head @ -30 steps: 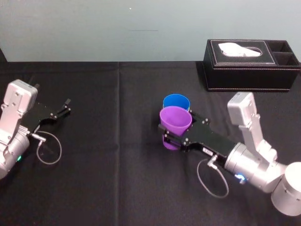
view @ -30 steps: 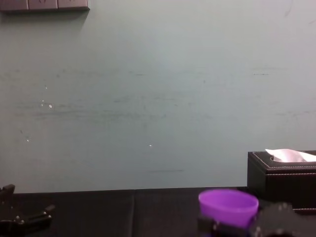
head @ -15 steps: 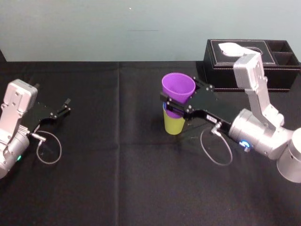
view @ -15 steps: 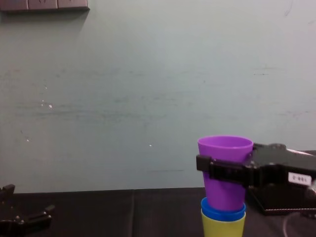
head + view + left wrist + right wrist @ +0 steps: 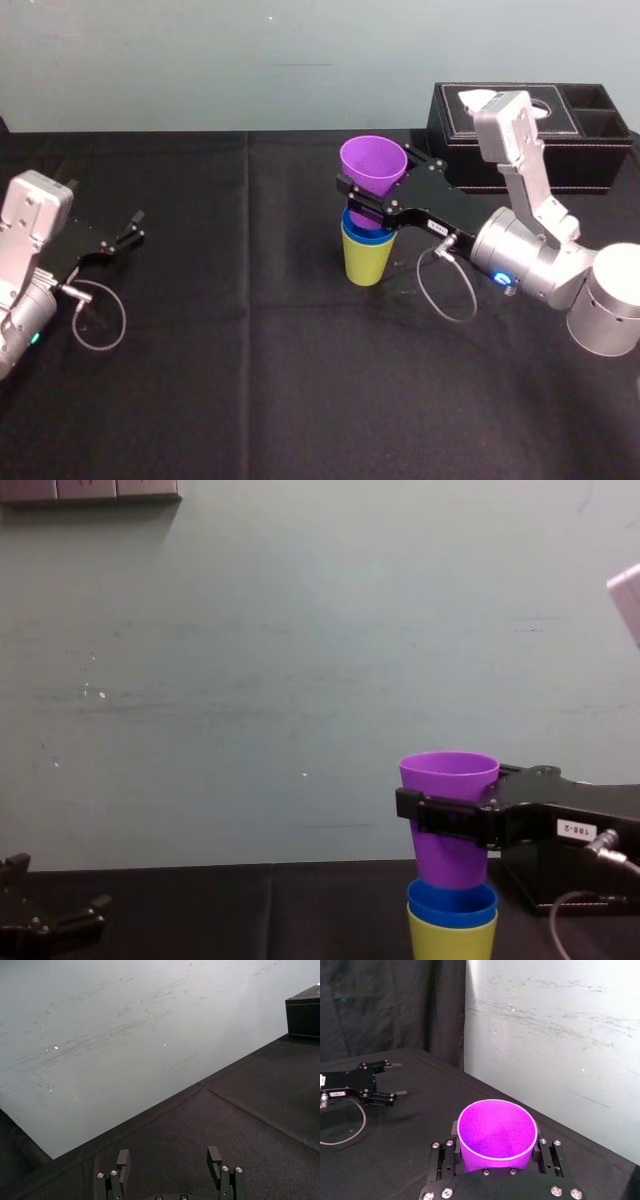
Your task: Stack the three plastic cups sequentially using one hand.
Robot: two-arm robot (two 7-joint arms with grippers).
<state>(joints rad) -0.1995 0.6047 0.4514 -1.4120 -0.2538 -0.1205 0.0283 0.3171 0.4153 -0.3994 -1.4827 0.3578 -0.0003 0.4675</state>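
A lime yellow-green cup (image 5: 365,260) (image 5: 451,940) stands upright on the black table with a blue cup (image 5: 357,227) (image 5: 452,902) nested inside it. My right gripper (image 5: 366,202) (image 5: 496,1156) (image 5: 440,815) is shut on a purple cup (image 5: 373,168) (image 5: 497,1136) (image 5: 449,818). It holds that cup upright just above the blue one, with its base at the blue rim. My left gripper (image 5: 132,229) (image 5: 170,1161) (image 5: 395,1079) rests open at the table's left side, far from the cups.
A black tissue box (image 5: 530,135) (image 5: 555,875) with a white tissue sits at the back right, close behind my right arm. A pale wall (image 5: 300,660) runs along the table's far edge. A cable loop (image 5: 95,320) lies by my left arm.
My right gripper carried the purple cup up and away from the table's front to a spot over the blue and yellow-green pair. The left arm stayed put.
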